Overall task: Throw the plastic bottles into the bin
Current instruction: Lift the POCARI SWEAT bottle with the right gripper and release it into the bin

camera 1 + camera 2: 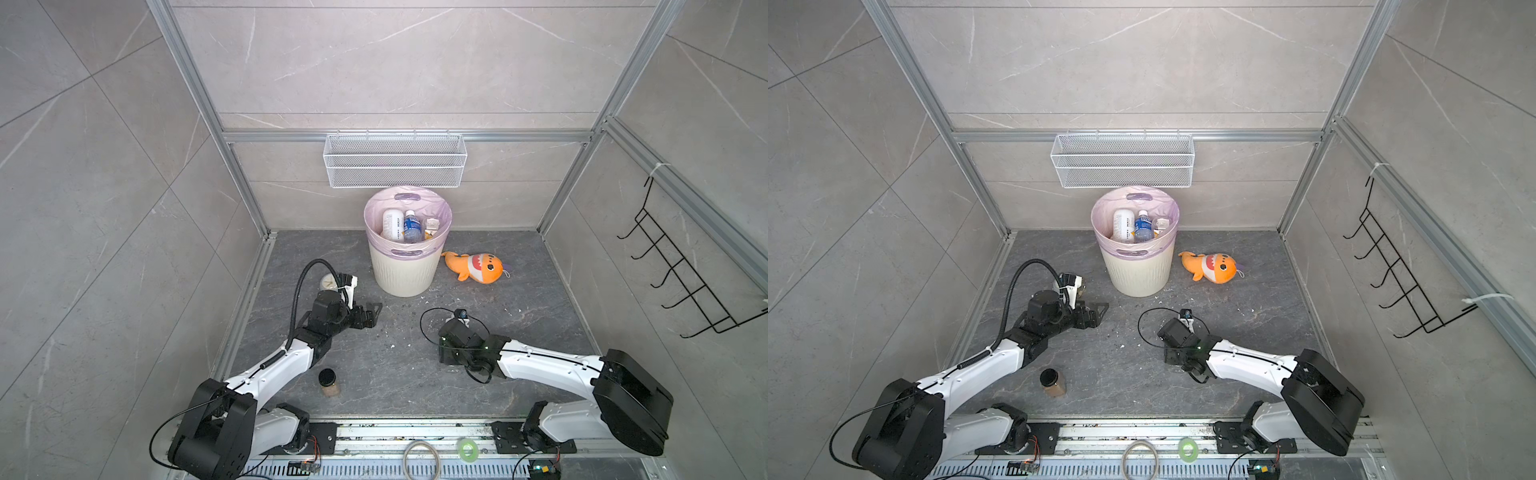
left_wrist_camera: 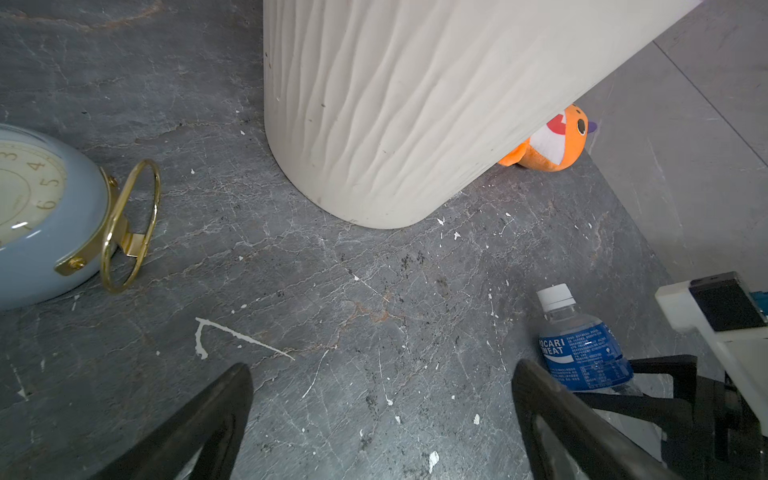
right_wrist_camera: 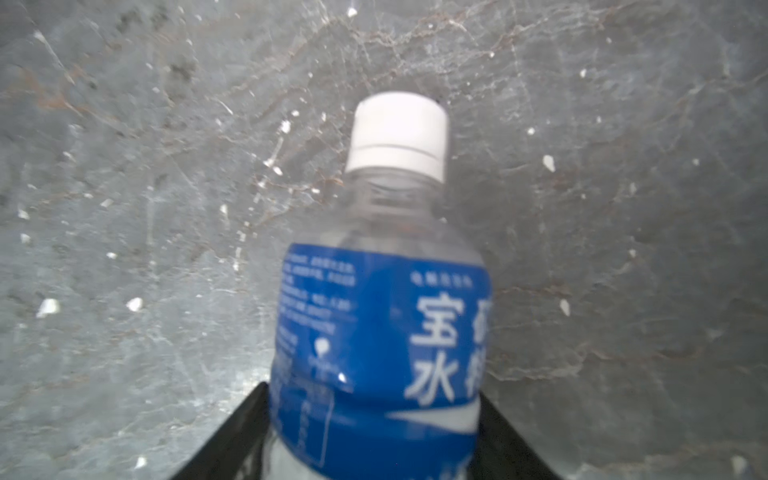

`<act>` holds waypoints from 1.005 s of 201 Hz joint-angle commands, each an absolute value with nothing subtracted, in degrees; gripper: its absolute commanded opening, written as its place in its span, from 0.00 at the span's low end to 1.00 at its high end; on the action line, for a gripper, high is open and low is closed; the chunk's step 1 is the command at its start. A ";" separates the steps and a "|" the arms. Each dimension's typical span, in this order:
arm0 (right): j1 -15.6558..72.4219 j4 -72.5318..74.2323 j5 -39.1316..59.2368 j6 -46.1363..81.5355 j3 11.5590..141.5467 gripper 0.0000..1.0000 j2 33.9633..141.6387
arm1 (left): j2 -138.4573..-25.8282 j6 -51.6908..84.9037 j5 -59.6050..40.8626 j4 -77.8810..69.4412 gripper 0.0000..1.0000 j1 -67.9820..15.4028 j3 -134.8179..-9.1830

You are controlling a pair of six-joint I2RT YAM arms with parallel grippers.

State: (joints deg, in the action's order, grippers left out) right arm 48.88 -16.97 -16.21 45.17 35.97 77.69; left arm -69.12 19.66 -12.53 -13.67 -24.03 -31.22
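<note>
Dark stone counter (image 1: 395, 365): bin (image 1: 405, 270) near the rear edge, orange shark plush (image 1: 476, 268) beside it, pale-blue clock (image 1: 328, 284) near the left edge, black-lidded jar (image 1: 329, 382) near the front-left corner.

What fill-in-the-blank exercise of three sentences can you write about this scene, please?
1. The blue-labelled bottle between the fingers of the right gripper has a ____ cap.
2. The plush toy lying beside the bin is mostly ____.
3. The left gripper stands ____, holding nothing.
Missing words: white; orange; open.

Soft, even, bright light, faint shadows. Both top views keep lines straight at edges. Right wrist view blurs the blue-labelled bottle (image 3: 382, 332).
</note>
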 commanded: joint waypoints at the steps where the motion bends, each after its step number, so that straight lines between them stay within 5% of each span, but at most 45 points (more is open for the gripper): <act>1: 50.83 -15.26 -18.30 44.05 33.88 0.55 73.67 | -69.58 18.43 -12.64 -14.63 1.00 -24.11 -32.77; 129: 64.09 -19.45 -36.88 31.71 40.48 0.52 51.96 | -70.58 18.54 -13.24 -15.20 0.99 -24.09 -32.87; 202: 61.82 -25.82 -39.86 22.43 70.65 0.51 64.64 | -71.37 18.28 -13.45 -14.95 0.99 -24.08 -33.29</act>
State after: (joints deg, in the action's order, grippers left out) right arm 63.83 -23.27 -38.20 27.55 59.72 59.59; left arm -71.05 19.68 -12.58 -13.69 -24.03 -31.27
